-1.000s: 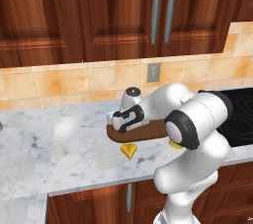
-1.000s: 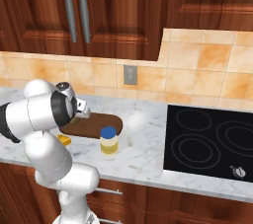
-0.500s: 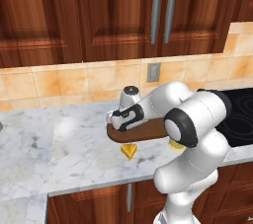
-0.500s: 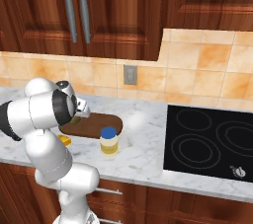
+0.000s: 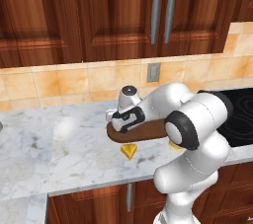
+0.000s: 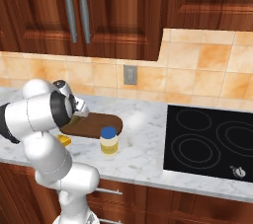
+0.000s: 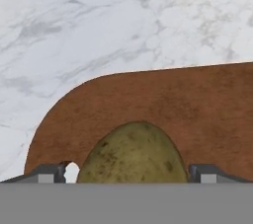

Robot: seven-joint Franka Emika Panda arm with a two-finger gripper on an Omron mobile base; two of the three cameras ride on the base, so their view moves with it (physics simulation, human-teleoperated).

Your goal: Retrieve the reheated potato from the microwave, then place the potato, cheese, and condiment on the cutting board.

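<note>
Gripper [image 7: 128, 173] spread wide, astride potato [image 7: 132, 153] on cutting board [image 7: 168, 99].

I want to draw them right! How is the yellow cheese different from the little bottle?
The cheese is a bright yellow wedge lying low; the condiment bottle stands upright and taller. The cheese is one colour; the bottle has a pale yellow body with a blue cap. Both sit on the marble counter, just in front of the cutting board, not on it.

Base views flank arm, share cutting board [image 5: 143, 131]; hand view close, seemingly downward.
</note>
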